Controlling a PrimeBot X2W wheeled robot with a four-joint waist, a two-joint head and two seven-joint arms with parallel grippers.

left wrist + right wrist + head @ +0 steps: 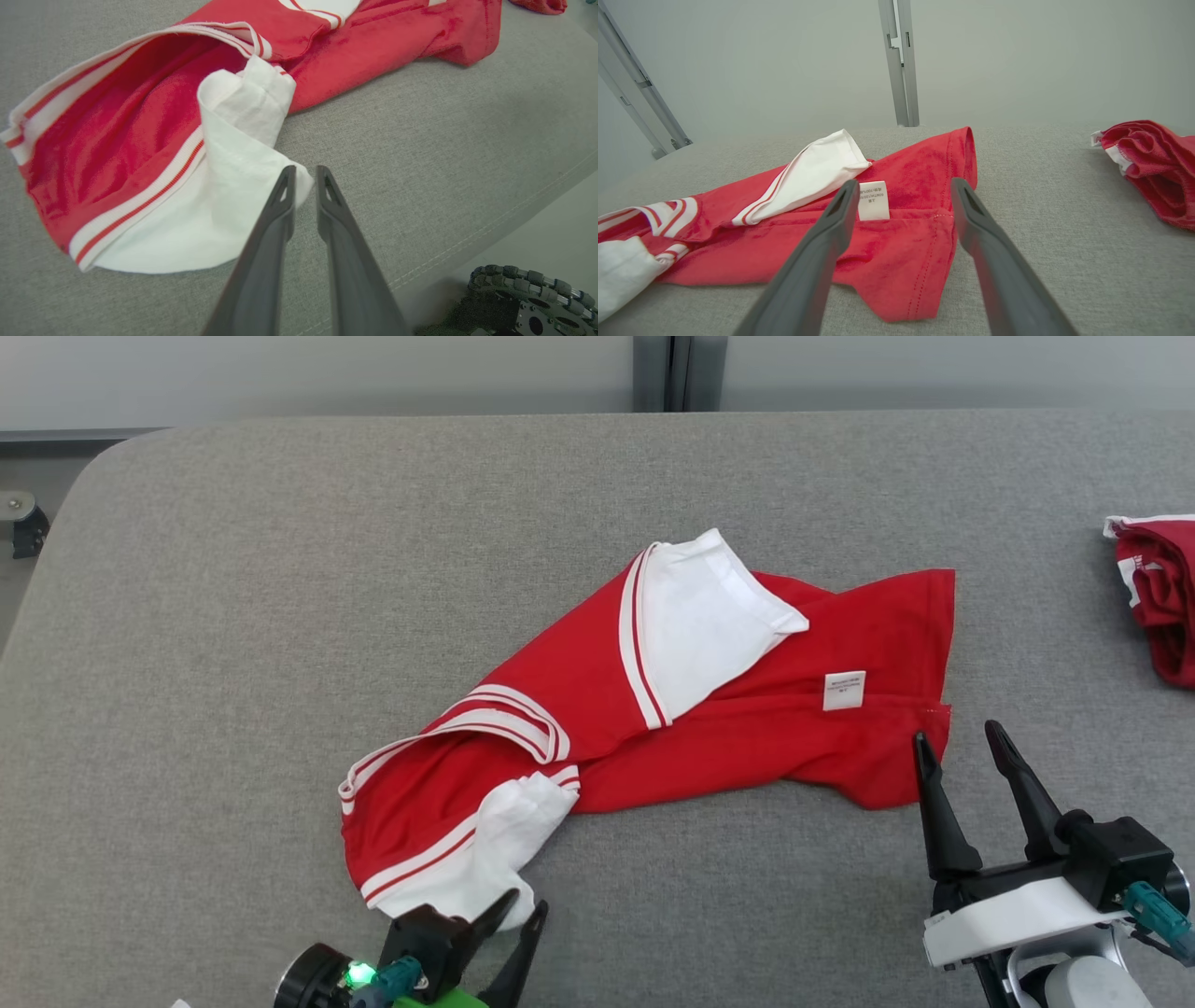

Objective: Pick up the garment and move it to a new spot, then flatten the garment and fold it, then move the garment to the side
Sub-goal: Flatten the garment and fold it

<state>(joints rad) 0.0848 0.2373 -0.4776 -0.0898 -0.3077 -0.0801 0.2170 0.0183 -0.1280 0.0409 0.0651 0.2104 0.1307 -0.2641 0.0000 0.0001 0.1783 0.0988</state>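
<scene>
The red garment (709, 737) is lying crumpled mid-counter (280, 569). Its long axis runs from 8 to 2 o'clock, striped neck opening at the 8 end and hem (934, 709) at the other.

The left gripper (527, 899) is only cracked open at the tip of the white sleeve (485, 859), gripping nothing that I can see. The right gripper (956, 730) is spread wide by the hem, empty.

My worry is that pinching just that sleeve tip lifts the sleeve alone and the body drags and bunches up worse.

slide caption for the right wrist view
Open right gripper facing the hem of a crumpled red-and-white garment on a grey table
</scene>
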